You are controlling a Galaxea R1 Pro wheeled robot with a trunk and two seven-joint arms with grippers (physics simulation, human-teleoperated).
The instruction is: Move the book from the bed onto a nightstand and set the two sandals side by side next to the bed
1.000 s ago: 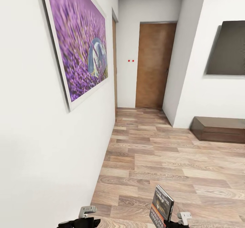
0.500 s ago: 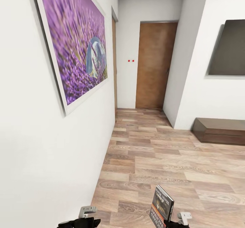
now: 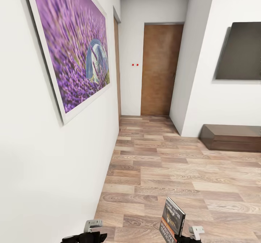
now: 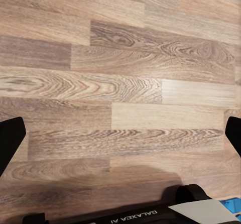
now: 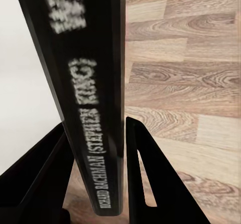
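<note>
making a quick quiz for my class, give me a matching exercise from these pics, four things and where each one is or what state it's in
Things:
1. book
2. painting
3. TV
4. door

Places or states:
a. shut, at the far end of the hallway
b. held upright in the right end effector
c. hanging on the wall at the robot's left
d. mounted above the bench

Pairs: 1-b, 2-c, 3-d, 4-a

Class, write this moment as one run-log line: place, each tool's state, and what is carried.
place: wood floor beside wall with purple picture | right tool: shut on book, upright | left tool: open, empty | ahead: brown door
</note>
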